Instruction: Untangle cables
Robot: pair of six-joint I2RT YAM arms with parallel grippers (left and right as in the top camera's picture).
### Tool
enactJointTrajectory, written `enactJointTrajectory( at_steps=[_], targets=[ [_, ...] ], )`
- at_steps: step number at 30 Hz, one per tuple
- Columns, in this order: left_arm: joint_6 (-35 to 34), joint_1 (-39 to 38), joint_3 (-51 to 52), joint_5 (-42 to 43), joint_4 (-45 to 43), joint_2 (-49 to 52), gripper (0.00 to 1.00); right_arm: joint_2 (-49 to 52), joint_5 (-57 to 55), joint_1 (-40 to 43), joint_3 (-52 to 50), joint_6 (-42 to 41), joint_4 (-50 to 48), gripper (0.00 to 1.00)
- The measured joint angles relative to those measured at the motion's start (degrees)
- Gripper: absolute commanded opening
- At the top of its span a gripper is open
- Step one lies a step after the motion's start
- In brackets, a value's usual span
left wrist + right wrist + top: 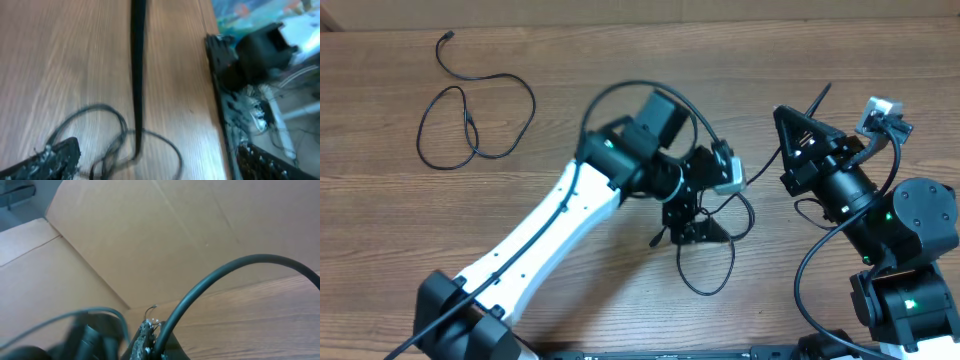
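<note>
One cable (470, 110) lies apart in loose loops at the far left of the table. A tangle of cables (712, 250) lies at the centre, under my left gripper (692, 222). In the left wrist view this gripper (155, 165) is open, its fingers (50, 160) either side of blurred cable loops (120, 145), and a taut cable strand (137, 60) runs straight away from them. My right gripper (790, 125) is raised at the right and shut on a cable (210, 280), which rises out of the closed jaws (152, 335); the cable's free end (817, 100) sticks out past it.
The wooden table's right edge (215, 100) shows in the left wrist view, with clutter and wires beyond it. A cardboard wall (150, 230) stands behind the table. The right arm's base (905, 290) sits at the lower right, and the left arm's white link (540, 235) crosses from the lower left.
</note>
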State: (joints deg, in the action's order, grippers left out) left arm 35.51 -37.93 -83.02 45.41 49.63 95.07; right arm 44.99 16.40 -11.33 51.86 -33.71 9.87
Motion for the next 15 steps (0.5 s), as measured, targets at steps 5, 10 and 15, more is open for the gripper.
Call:
enactJointTrajectory(
  at_steps=[5,10,15],
  targets=[
    [-6.95,-1.18,9.01,-0.42,-15.85,0.11,0.61,0.0,0.33,-0.02,0.0,-2.78,0.04,0.04],
    [-15.23,-3.04,15.26,-2.29,-25.4,0.11,0.04,0.0,0.33,-0.02,0.0,-3.61,1.53,0.04],
    [-25.49,-1.05,15.26,-9.64,-24.68,0.11,0.04,0.0,-1.92,1.11,0.79,-3.8,11.8,0.08]
  ],
)
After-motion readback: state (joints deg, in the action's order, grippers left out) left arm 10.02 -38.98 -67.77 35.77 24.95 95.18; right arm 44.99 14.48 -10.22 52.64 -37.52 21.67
